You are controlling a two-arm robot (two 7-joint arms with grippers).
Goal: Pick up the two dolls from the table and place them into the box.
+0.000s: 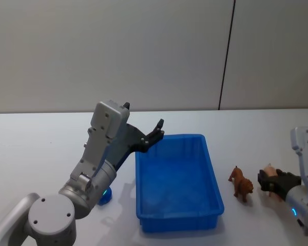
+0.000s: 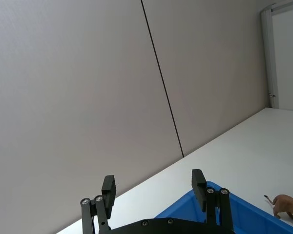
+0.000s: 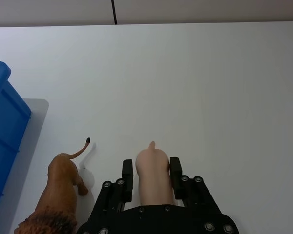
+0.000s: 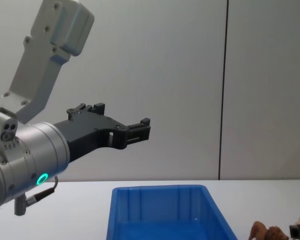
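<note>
right tool (image 3: 151, 168) is closing on the pink doll (image 3: 154, 184), low on the desk (image 3: 210, 87). the brown doll (image 3: 58, 190) stands just beside it, on the box (image 1: 177, 221) side, so a low swing across could topple it. left tool (image 2: 153, 179), spread wide, hangs above the box.

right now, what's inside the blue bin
Nothing visible inside the blue bin: bare floor. Its near wall hides a strip. The lion doll and pink pig doll stand outside.
</note>
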